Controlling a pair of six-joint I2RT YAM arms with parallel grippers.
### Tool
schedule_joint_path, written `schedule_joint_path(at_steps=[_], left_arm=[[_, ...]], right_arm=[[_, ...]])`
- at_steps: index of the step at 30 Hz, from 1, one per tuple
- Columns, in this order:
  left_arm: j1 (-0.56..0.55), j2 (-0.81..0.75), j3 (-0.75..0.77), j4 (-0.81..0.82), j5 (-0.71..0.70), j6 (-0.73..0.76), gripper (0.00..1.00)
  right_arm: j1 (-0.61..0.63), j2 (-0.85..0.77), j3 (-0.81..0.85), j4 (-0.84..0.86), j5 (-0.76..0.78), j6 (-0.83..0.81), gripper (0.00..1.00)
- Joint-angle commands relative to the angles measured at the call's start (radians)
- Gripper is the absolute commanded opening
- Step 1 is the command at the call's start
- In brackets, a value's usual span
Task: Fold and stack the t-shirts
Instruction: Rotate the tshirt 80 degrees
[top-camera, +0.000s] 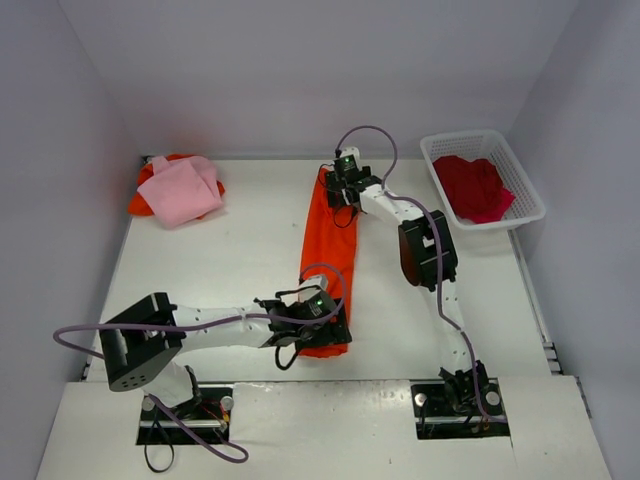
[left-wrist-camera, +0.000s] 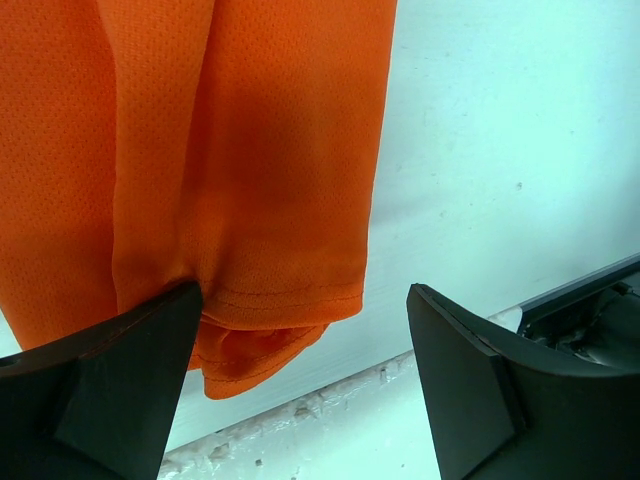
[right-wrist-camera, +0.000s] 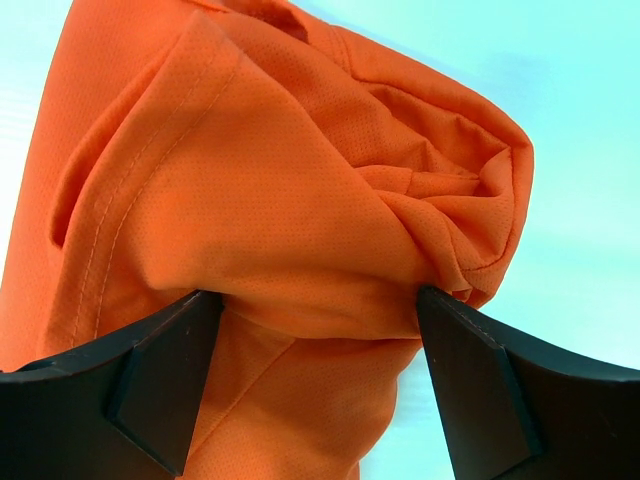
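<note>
- While both sets of fingers stand wide and grip nothing, the orange shirt lies on the desk as a long narrow strip, folded lengthwise. It runs from the left fingers to the right fingers.
- Left fingers: at the near hem end. The hem sits against one finger and the other is over bare desk, so the strip is off-centre in the gap.
- Right fingers: straddling the far end, which is bunched and twisted. Cloth fills the gap finger to finger; can't tell if it touches.
- Handling, my read: thin mesh knit, light and limp, with no stiffness. It will sag and drag, and the layers can slip over each other. Not fragile.
- Where to grip: pinch all layers at the stitched hem on the near end. At the far end take the thick bunch or a seam, not one loose layer, or the fold opens.
- Surface: white, smooth, matt. Cloth should slide easily, so nothing pins it during a fold. The desk's near edge is just behind the left fingers, close to the hem.
- Room: bare desk on both sides of the strip.
- Pink shirt: far left of the right fingers, well apart.
- Red shirt: in the basket, to the right of the right fingers.
- Walls close in on three sides.
</note>
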Motion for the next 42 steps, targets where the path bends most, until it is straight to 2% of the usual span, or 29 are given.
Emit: schedule_joint_path(at_steps=[1, 13, 18, 24, 30, 42], left_arm=[[-0.035, 0.064, -0.043, -0.097, 0.080, -0.061, 0.79], [-0.056, 0.084, -0.051, -0.064, 0.081, -0.095, 0.79], [-0.058, 0.061, -0.042, -0.093, 0.058, -0.095, 0.79], [-0.056, 0.001, -0.028, -0.168, 0.032, -0.088, 0.79], [-0.055, -0.078, 0.006, -0.254, -0.041, -0.072, 0.79], [-0.061, -0.204, 0.007, -0.298, -0.087, -0.082, 0.79]], right_arm=[[0.008, 0.026, 0.056, -0.018, -0.025, -0.019, 0.76], [0.023, 0.067, 0.117, -0.008, -0.060, -0.049, 0.76], [0.024, 0.055, 0.098, -0.005, -0.030, -0.061, 0.76], [0.023, -0.055, -0.022, 0.002, 0.015, -0.071, 0.76], [0.023, -0.183, -0.067, 0.002, 0.014, -0.075, 0.76], [0.030, -0.390, -0.169, -0.028, -0.005, -0.055, 0.76]])
